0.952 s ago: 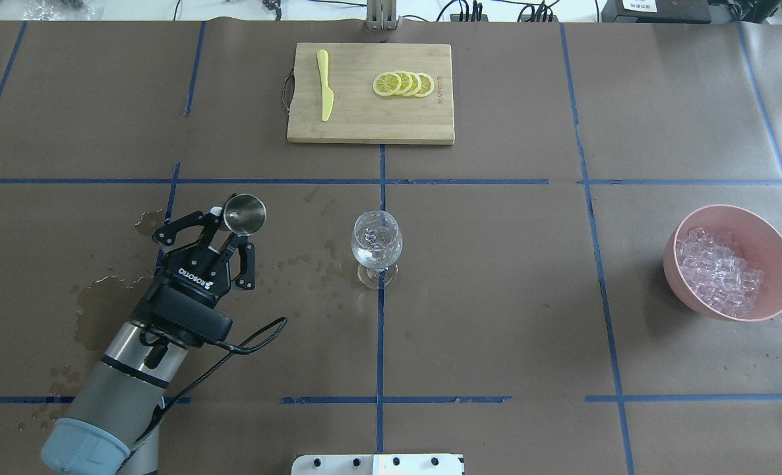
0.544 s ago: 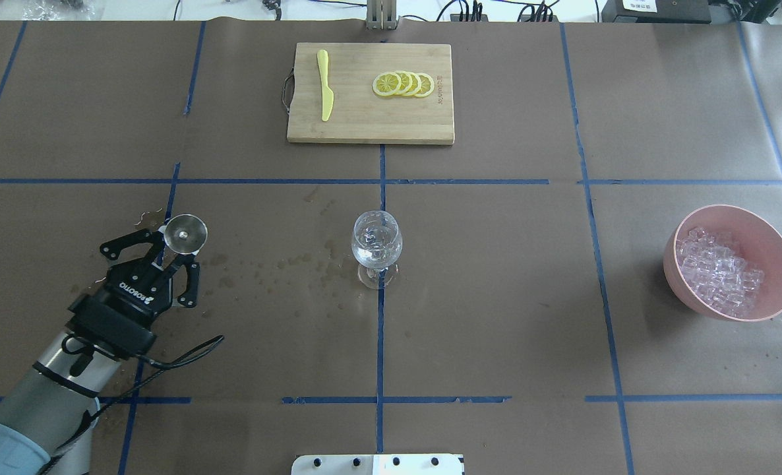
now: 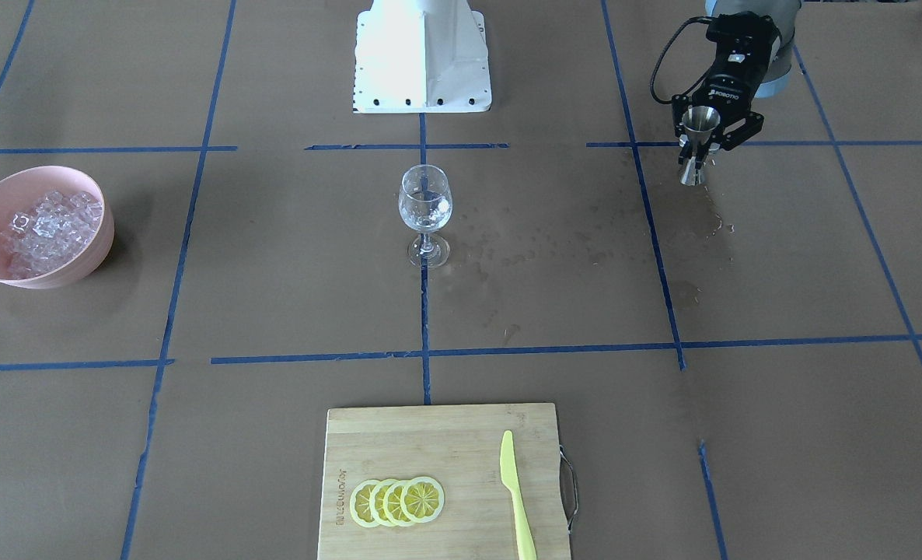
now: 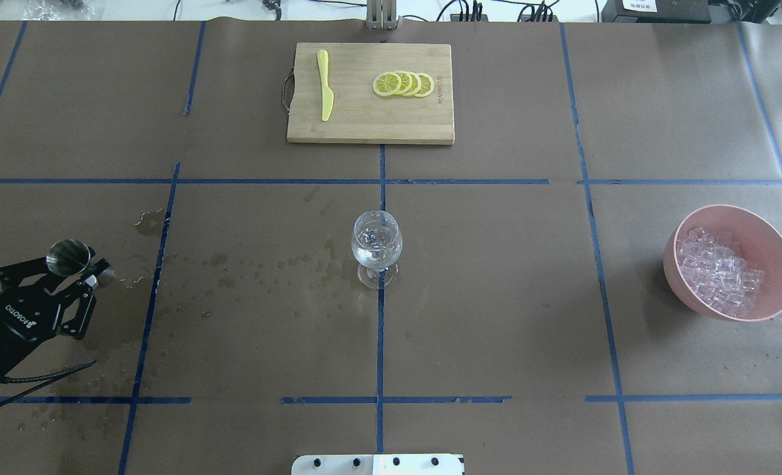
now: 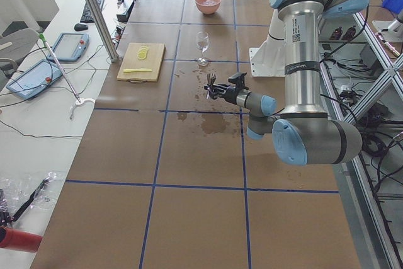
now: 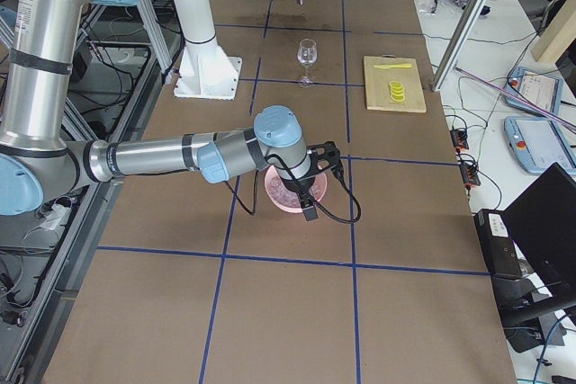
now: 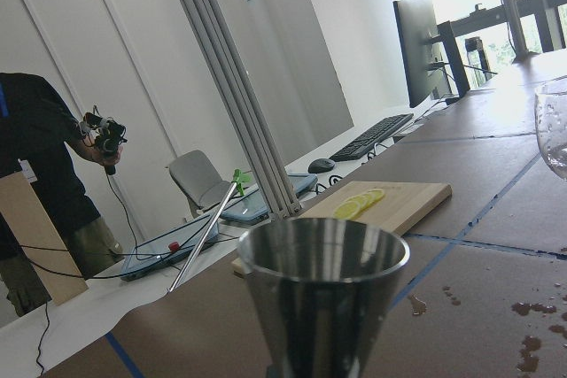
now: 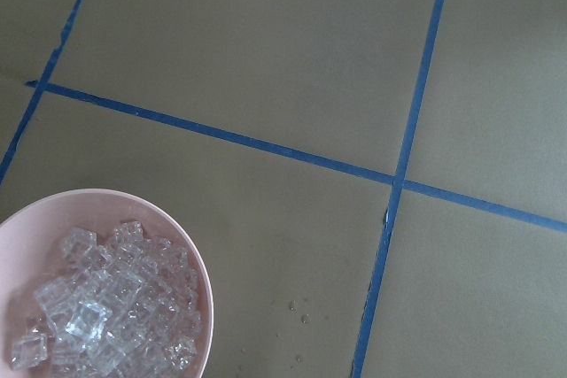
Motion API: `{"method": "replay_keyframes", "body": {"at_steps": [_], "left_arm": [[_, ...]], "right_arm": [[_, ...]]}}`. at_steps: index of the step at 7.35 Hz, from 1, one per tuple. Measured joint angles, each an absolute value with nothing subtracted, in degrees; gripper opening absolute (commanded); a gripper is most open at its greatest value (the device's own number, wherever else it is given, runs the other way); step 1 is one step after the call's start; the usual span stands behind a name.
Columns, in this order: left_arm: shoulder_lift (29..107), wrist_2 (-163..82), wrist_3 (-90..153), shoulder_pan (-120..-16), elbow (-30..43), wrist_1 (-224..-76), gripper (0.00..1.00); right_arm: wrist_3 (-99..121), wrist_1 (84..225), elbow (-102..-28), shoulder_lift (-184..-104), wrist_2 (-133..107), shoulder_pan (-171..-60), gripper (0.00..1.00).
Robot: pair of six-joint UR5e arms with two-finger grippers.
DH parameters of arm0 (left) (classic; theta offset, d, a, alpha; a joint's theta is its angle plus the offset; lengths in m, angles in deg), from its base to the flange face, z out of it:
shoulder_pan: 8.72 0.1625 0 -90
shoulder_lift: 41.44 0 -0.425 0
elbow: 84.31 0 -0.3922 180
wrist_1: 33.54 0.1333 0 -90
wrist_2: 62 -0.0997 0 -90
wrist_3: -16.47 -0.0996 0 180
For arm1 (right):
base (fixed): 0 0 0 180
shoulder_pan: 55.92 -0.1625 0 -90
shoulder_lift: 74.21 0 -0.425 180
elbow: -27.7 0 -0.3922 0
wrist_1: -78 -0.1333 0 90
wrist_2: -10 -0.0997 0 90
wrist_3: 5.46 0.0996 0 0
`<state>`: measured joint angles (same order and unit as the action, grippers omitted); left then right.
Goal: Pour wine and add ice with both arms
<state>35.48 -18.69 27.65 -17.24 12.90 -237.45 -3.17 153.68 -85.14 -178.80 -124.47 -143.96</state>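
My left gripper (image 4: 82,272) is shut on a steel jigger (image 4: 68,256) and holds it roughly upright above the table's left edge; the jigger (image 7: 323,294) shows at the bottom middle of the left wrist view. The wine glass (image 4: 376,245) stands at the table's centre with a little clear wine (image 3: 425,211) in it. The ice (image 4: 721,272) is heaped in a pink bowl (image 4: 680,293) at the right. My right gripper (image 6: 304,188) shows only in the exterior right view, hovering over the bowl; it is open. The right wrist view shows the ice (image 8: 97,312) below, with no fingers.
A wooden cutting board (image 4: 364,128) with lemon slices (image 4: 404,84) and a yellow knife (image 4: 325,86) lies at the far middle. Wet stains (image 4: 266,264) mark the paper between the glass and my left gripper. The white base pedestal (image 3: 422,54) stands at the near edge.
My left gripper has carried the jigger left and a little toward the near edge, away from the glass, to the table's left edge. The glass and the bowl have not moved.
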Motion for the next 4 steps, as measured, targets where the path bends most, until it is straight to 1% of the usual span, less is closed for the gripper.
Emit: {"method": "replay_keyframes", "body": {"at_steps": [4], "left_arm": [[36.1,-18.1,54.7,-17.1,8.3,-233.3,0.00]], "right_arm": [[-3.2,153.7,-85.2,-178.9,-124.5,-144.2,1.00]]}}
